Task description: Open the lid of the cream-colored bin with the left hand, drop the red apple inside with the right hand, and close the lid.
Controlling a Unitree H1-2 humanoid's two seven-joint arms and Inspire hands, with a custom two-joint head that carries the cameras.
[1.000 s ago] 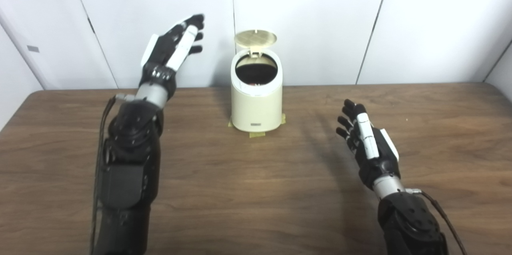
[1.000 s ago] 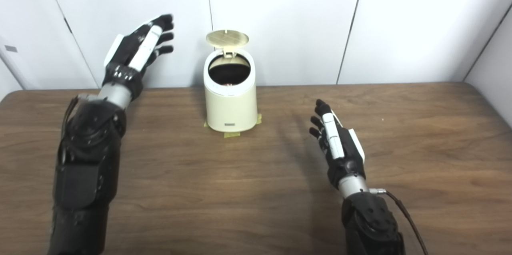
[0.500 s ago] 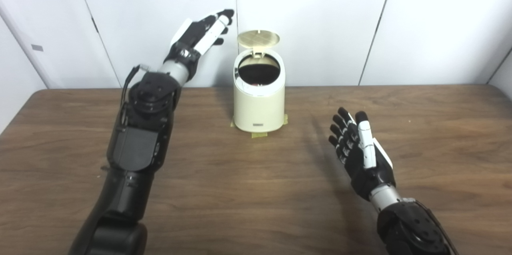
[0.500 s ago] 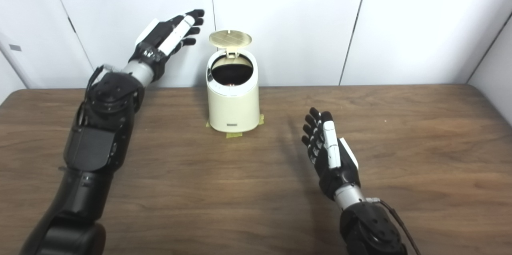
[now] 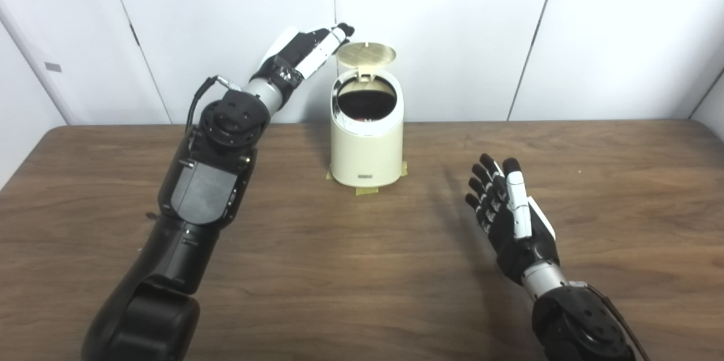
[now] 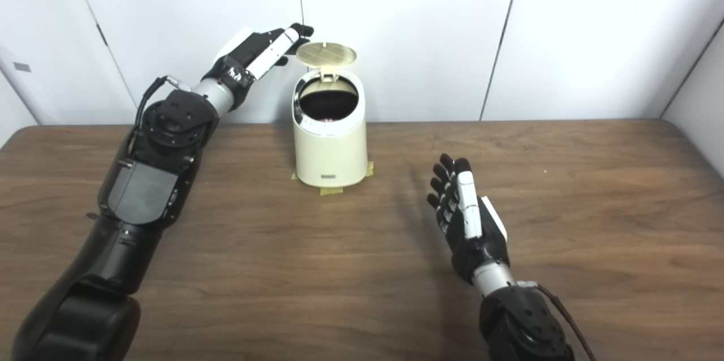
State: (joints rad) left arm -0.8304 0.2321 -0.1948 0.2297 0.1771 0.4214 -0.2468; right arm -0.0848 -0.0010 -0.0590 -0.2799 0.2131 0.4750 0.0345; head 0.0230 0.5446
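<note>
The cream-colored bin [image 5: 366,143] stands on the wooden table near the back wall, its round lid [image 5: 366,54] tipped up on its rear hinge. The mouth is dark; a trace of red [image 5: 357,118] shows at its lower edge inside. My left hand [image 5: 305,54] is open, fingers stretched toward the lid's left edge, fingertips [image 5: 346,29] just beside it; contact cannot be made out. My right hand [image 5: 512,218] is open and empty, low over the table right of the bin, fingers spread.
Yellow tape tabs [image 5: 366,189] stick out from under the bin's base. White wall panels [image 5: 452,27] rise right behind the bin. Bare wooden table [image 5: 350,270] stretches in front of and to both sides of the bin.
My left hand has swung right from well left of the bin to the lid's left edge. My right hand drew back slightly toward me. The lid stays up.
</note>
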